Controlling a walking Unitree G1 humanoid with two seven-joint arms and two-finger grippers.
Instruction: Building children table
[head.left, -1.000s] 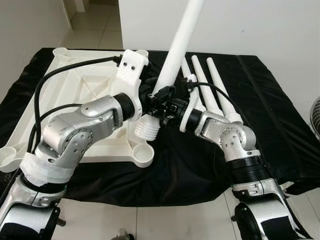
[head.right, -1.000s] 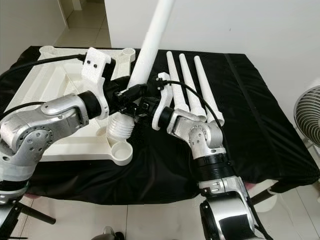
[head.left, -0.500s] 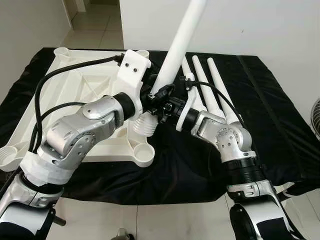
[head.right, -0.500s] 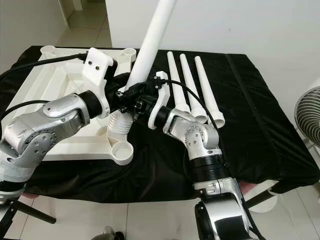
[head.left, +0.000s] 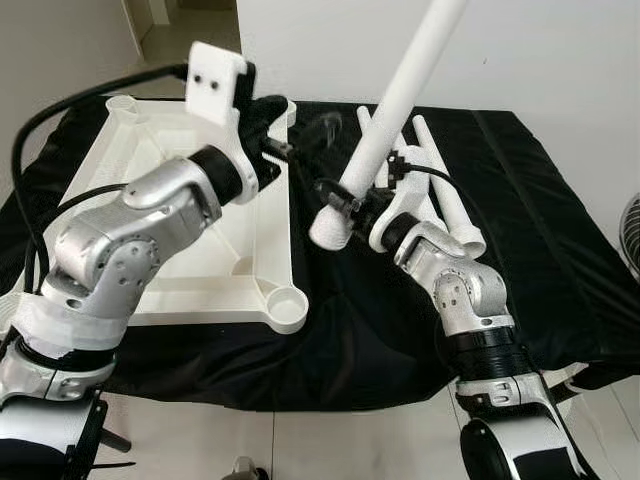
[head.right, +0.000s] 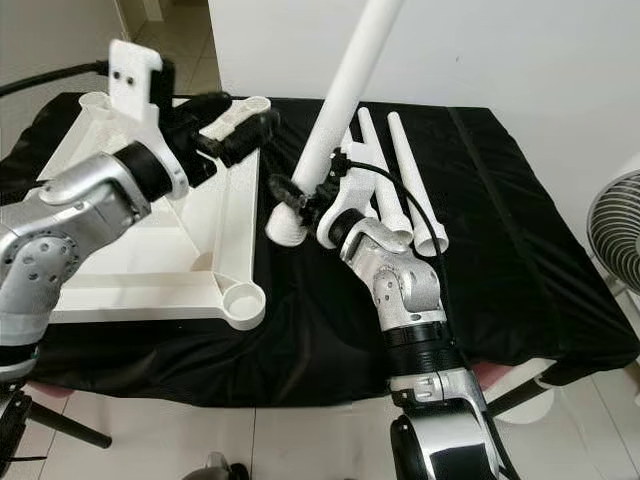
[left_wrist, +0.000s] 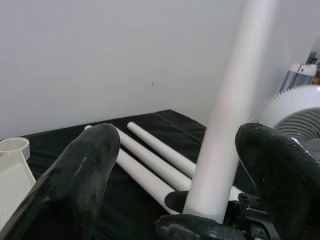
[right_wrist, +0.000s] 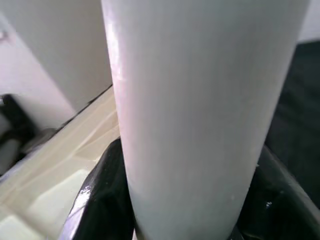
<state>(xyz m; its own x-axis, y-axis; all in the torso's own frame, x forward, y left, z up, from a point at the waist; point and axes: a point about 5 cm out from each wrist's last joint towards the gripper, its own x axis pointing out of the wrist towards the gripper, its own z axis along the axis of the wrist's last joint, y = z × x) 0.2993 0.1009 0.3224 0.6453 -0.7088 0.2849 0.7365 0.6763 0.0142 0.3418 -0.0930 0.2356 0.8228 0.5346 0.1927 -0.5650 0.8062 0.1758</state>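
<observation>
A long white table leg (head.left: 400, 100) stands tilted, its top leaning right, with its wide lower end (head.left: 328, 228) hanging well above the black cloth. My right gripper (head.left: 345, 200) is shut on it near that lower end. The white tabletop (head.left: 200, 250) lies upside down on the left, with an empty corner socket (head.left: 285, 300) at its near right corner. My left gripper (head.right: 235, 120) is raised over the tabletop's far right corner, open and holding nothing. In the left wrist view its two black fingers (left_wrist: 80, 175) stand wide apart, with the leg (left_wrist: 225, 125) beyond them.
More white legs (head.right: 400, 170) lie side by side on the black cloth (head.left: 560, 250) behind my right arm. A white fan (head.right: 615, 220) stands off the table's right edge. A white wall is close behind, and tiled floor lies in front.
My left gripper let go of the leg and rose back to the left. The right gripper carried the leg rightward, off the tabletop's edge and over the cloth.
</observation>
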